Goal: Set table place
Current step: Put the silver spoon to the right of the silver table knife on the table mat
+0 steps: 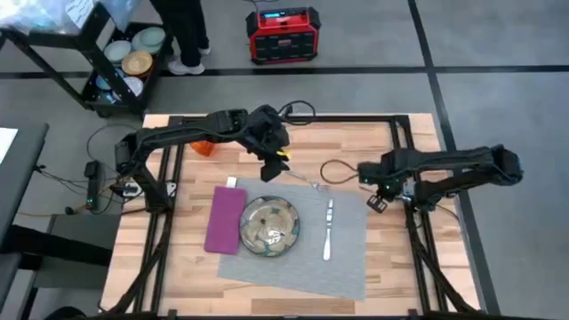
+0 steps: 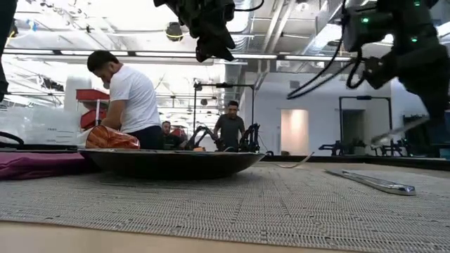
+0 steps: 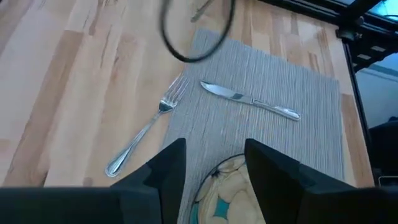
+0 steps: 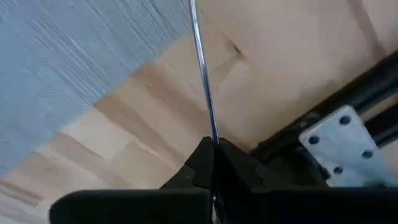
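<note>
Right gripper (image 4: 211, 149), beside the placemat (image 4: 68, 68) over the bench (image 4: 273, 74): jaws pinch the spoon (image 4: 200, 68) by its thin handle. Likely stiff, light and slick; grip mid-handle firmly. Left gripper (image 3: 214, 165): jaws spread, empty, above the plate (image 1: 269, 227).

- Table (image 1: 178, 258): we record light wooden planks within a black rail frame.
- Placemat (image 1: 338, 267): grey, woven, lying flat.
- Napkin (image 1: 225, 219): magenta, folded, just beside the plate.
- Plate (image 1: 269, 227): round, green-brown patterned, on the placemat.
- Knife (image 1: 328, 229): silver, flat on the placemat.
- Fork (image 3: 144, 129): silver, on bare wood at the placemat's far edge.
- Orange cup (image 1: 204, 148): near the far-left corner.
</note>
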You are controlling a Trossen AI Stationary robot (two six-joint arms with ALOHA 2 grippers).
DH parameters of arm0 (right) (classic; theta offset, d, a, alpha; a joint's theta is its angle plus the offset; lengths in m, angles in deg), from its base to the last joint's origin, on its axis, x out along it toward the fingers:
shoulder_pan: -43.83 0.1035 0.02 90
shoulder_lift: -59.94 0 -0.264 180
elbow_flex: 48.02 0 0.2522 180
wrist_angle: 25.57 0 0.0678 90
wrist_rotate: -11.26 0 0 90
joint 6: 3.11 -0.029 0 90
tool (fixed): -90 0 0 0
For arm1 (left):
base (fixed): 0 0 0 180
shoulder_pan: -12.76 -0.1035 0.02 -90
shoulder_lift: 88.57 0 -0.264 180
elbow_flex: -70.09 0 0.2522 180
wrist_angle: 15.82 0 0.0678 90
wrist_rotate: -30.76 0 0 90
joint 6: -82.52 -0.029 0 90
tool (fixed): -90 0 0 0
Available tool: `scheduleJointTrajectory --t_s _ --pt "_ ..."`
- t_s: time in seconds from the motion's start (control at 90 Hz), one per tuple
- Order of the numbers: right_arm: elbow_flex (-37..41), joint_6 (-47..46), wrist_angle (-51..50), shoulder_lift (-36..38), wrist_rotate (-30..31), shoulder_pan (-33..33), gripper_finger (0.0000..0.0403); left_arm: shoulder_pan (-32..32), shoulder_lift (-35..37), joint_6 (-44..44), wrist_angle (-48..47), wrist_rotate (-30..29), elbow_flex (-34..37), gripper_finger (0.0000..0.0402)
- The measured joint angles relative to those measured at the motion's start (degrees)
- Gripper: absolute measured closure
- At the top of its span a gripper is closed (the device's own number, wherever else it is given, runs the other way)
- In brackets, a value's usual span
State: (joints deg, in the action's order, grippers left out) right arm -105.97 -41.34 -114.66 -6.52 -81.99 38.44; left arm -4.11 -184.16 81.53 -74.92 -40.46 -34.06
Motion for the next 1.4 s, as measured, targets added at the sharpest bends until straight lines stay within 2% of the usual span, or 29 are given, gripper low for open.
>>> scheduleJointTrajectory --t_s 0.089,0.189,0.289,0.489,0.667,1.4 --pt "0.8 -1.4 3.2 0.0 0.4 1.5 0.0402 0.0 0.0 -0.9 -0.5 -0.9 0.0 0.0253" --pt "0.7 -2.3 8.5 0.0 -1.3 3.4 0.0386 0.0 0.0 -0.9 -0.5 -2.0 0.4 0.0253" --pt "0.7 -2.5 11.8 -0.1 -1.9 5.7 0.0353 -0.2 0.0 -0.9 -1.7 -2.1 0.5 0.0253" --pt "0.7 -2.5 12.0 -2.0 -1.9 9.7 0.0276 -0.2 0.0 -0.8 -1.8 -2.1 0.5 0.0253" --pt "0.7 -7.0 12.6 -2.2 0.3 11.2 0.0226 -0.2 0.0 -0.8 -1.5 -2.1 0.5 0.0253" --pt "0.7 -8.2 17.8 -2.1 1.7 11.4 0.0249 -0.2 0.0 0.2 -1.5 -2.1 0.6 0.0253"
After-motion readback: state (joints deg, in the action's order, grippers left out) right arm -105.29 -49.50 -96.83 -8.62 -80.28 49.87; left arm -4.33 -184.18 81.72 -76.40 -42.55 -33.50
